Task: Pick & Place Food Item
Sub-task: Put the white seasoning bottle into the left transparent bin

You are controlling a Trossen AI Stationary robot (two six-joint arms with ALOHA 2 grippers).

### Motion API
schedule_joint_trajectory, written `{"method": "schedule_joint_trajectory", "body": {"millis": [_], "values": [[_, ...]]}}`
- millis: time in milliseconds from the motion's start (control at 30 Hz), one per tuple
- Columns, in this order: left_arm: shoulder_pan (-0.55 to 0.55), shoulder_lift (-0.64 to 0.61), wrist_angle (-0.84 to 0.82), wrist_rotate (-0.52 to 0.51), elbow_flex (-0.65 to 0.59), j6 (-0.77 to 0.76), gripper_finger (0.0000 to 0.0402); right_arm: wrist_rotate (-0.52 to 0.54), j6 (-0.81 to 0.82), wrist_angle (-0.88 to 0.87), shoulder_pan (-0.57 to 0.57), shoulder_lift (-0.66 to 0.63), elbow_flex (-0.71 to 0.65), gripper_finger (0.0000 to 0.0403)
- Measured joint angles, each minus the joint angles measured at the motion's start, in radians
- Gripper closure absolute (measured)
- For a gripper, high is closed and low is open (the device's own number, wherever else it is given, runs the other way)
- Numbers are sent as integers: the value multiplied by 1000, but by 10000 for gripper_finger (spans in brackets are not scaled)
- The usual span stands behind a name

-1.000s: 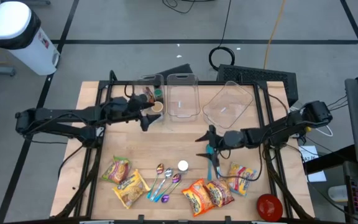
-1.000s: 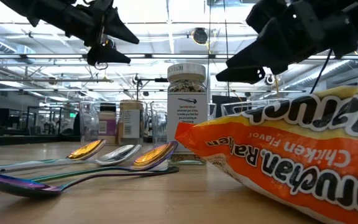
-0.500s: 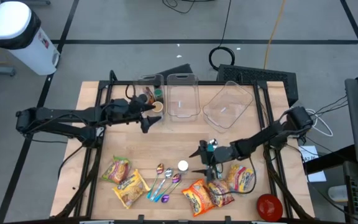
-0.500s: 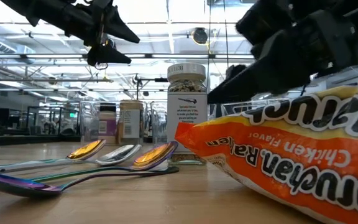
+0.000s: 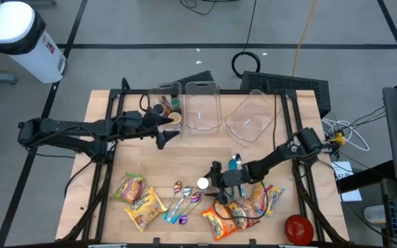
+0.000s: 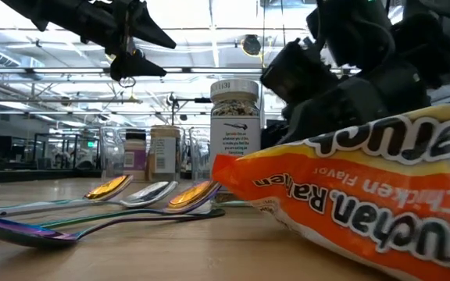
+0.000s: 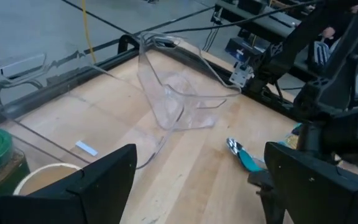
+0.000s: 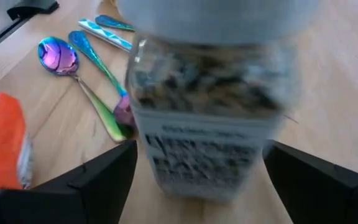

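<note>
A clear seasoning jar with a white lid stands upright on the wooden table, also seen in the low view as the jar. My right gripper is open and low over the table, one finger on each side of the jar, coming from the table's right. Orange ramen packets lie just near of it on the table; one ramen packet fills the low view. My left gripper waits open, high over the far left part of the table.
Three clear containers stand at the far edge, with small jars in the leftmost one. Several spoons lie left of the jar, a teal-handled one behind my right gripper. More ramen packets lie near left; a red round thing near right.
My right gripper has come down and toward the table's left and near edge, opening a little wider, until its fingers stand around the jar. In the low view the end of the orange ramen packet has shifted a little to the left.
</note>
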Motion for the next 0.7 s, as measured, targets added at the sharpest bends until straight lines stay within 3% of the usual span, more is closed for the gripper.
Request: {"method": "schedule_joint_trajectory", "body": {"millis": [200,333,700], "values": [[-6,0,8,-3,0,-14,41,84,29,-7,3,35,20,67],[-7,0,7,-10,0,-14,41,80,34,-8,3,37,20,83],[-7,0,5,-10,0,-45,41,79,34,-21,3,-3,19,217]]}}
